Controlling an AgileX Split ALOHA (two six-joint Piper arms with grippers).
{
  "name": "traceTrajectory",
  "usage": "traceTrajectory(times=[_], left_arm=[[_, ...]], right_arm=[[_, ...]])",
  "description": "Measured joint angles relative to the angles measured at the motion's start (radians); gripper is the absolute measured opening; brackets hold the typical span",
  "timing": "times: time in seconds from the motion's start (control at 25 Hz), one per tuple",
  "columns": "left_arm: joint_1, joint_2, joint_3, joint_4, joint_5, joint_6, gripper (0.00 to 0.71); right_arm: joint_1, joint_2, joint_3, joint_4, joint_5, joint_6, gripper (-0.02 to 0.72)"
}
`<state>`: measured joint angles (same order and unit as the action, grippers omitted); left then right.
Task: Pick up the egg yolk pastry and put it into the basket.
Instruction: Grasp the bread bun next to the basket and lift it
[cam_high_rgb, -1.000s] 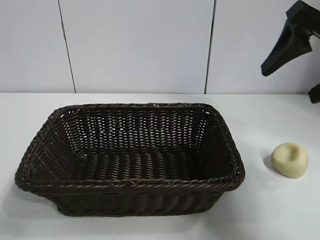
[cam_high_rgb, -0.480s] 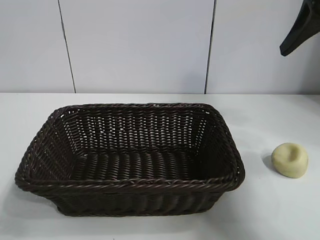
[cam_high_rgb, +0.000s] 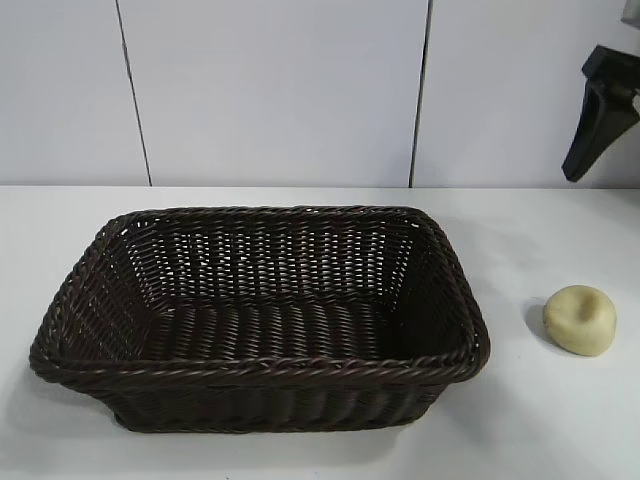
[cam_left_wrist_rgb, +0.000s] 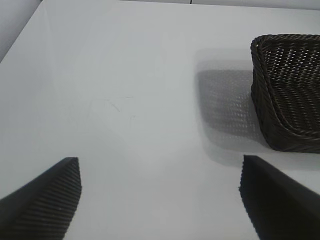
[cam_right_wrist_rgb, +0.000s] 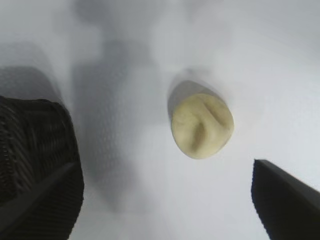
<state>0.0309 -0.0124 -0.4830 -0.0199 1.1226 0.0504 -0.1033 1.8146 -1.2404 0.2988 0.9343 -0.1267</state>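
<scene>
Nearest you, the basket (cam_high_rgb: 260, 315) sits on the white table (cam_high_rgb: 560, 420) with nothing in it. To its right, well apart from the rim, the egg yolk pastry (cam_high_rgb: 580, 319) lies on the table, dent up. Farther back, your right gripper (cam_right_wrist_rgb: 165, 200) hangs above the pastry, its 2 fingers spread wide and touching nothing. Your left gripper (cam_left_wrist_rgb: 160, 195) is spread too, over bare table beside the basket's corner.

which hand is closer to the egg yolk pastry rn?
Right. The right hand hangs open above the egg yolk pastry, which lies on the table right of the basket. The left hand, also open, is over bare table to the left of the basket.
</scene>
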Motion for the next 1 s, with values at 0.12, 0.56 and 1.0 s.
traceTrajectory(times=[0.12, 0.56, 1.0], left_arm=[[0.000, 0.000, 0.000, -0.002, 0.000, 0.000, 0.627], [0.000, 0.000, 0.000, -0.003, 0.000, 0.000, 0.627], [0.000, 0.000, 0.000, -0.003, 0.000, 0.000, 0.627]], right_arm=[[0.000, 0.053, 0.000, 0.000, -0.018, 0.002, 0.654], [0.030, 0.185, -0.003, 0.018, -0.098, 0.003, 0.654], [0.030, 0.188, -0.006, 0.006, -0.098, 0.003, 0.186]])
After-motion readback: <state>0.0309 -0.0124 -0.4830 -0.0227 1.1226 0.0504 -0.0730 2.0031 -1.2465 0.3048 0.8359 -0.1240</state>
